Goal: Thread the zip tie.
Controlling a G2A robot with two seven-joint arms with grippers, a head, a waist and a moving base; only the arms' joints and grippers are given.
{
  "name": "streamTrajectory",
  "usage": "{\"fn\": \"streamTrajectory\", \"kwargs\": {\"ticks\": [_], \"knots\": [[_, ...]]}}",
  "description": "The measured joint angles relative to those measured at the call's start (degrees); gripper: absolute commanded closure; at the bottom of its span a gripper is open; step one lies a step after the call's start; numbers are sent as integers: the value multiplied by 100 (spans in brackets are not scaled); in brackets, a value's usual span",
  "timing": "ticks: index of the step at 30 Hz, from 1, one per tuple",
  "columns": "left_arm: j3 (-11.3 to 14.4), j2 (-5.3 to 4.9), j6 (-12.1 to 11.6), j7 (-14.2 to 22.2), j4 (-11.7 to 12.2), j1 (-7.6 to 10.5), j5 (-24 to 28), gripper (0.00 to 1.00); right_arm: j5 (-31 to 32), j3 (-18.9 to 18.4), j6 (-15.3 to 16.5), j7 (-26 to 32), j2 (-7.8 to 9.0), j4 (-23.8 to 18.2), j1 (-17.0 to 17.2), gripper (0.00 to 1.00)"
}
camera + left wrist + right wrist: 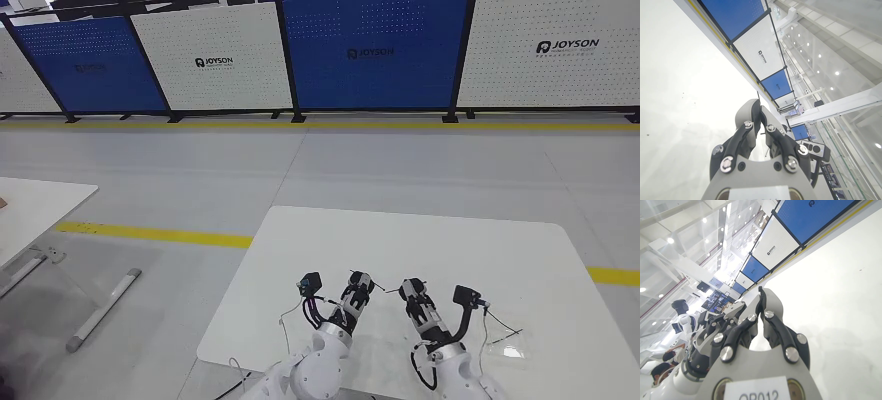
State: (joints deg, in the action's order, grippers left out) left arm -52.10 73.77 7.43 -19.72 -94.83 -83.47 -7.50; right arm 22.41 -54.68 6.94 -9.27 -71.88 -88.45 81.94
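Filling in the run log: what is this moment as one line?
left gripper: fingers shut on zip tie | right gripper: fingers shut | both above white table, tips close together | threaded: cannot tell

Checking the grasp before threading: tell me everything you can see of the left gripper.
The left gripper has two grey fingers with black ribbed pads, driven by black links on silver pins from a grey base. It is shut on the thin black zip tie, whose end pokes past the tips, above the white table.

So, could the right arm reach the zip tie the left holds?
Probably yes: the zip tie juts from the left fingers, the right fingers sit close alongside, nothing between, though they are shut.
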Motion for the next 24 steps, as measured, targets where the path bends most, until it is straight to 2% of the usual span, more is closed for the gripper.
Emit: {"fn": "streamTrajectory", "kwargs": {"ticks": [7, 11, 14, 24], "knots": [[0, 0, 0, 0, 0, 0, 0, 100, 88, -16, 30, -95, -52, 80, -4, 100], [0, 0, 0, 0, 0, 0, 0, 100, 59, -71, 170, -125, -69, 109, 24, 100], [0, 0, 0, 0, 0, 0, 0, 100, -121, -121, 385, 84, -63, 92, 77, 100], [0, 0, 0, 0, 0, 0, 0, 100, -124, -122, 378, 80, -63, 91, 76, 100]]}}
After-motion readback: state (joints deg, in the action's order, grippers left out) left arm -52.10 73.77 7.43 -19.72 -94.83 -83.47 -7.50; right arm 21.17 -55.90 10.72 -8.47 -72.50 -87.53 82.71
